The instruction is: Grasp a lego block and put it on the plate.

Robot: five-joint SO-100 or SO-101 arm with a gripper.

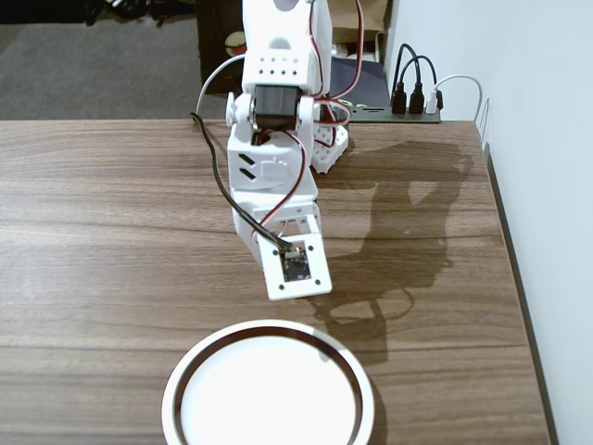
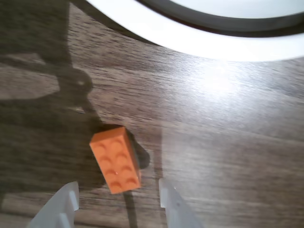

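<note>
Wood tabletop, wall at right edge. My gripper hangs open, fingers straddling brick, not touching it. Brick lies on wood just short of plate near front edge. Grasp, lift, placement all remain.

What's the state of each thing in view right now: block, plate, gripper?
lego block: flat on the table, studs up, not gripped, lying between the open fingertips in the wrist view; hidden under the arm in the fixed view.
plate: on the table, empty where visible, apart from the block.
gripper: open, low over the table, one fingertip on each side of the block, no clear contact.
</note>
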